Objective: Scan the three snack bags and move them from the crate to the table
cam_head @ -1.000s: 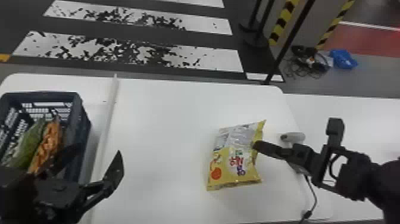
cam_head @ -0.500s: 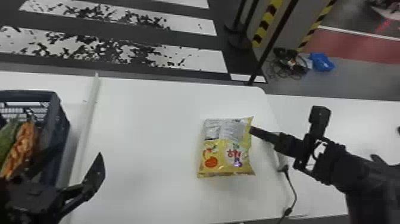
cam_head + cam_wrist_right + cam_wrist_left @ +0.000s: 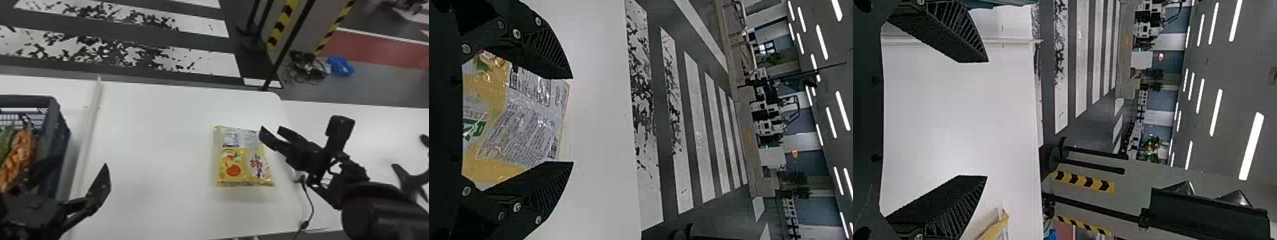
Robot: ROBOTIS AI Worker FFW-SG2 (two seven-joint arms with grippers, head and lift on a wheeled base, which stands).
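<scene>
One yellow and silver snack bag [image 3: 244, 156] lies flat on the white table [image 3: 153, 137]. My right gripper [image 3: 269, 135] is open at the bag's upper right edge; in the right wrist view the bag [image 3: 514, 120] shows behind and between the spread fingers of that gripper [image 3: 573, 120]. My left gripper [image 3: 76, 169] is open beside the crate [image 3: 62, 127], at the table's left. In the left wrist view nothing is between the fingers of the left gripper [image 3: 987, 119], and a corner of the bag [image 3: 995, 229] shows past one finger.
Orange and green packed items [image 3: 19, 156] lie in the crate. A raised white strip [image 3: 91, 127] runs between crate and bag. To the right of the bag, a white handheld device [image 3: 298, 176] with a black cable [image 3: 311, 204] rests near my right arm.
The head view has shifted, so the crate sits farther left in it. The bag now lies straighter. My right gripper's fingers, which looked together, now stand apart at its edge.
</scene>
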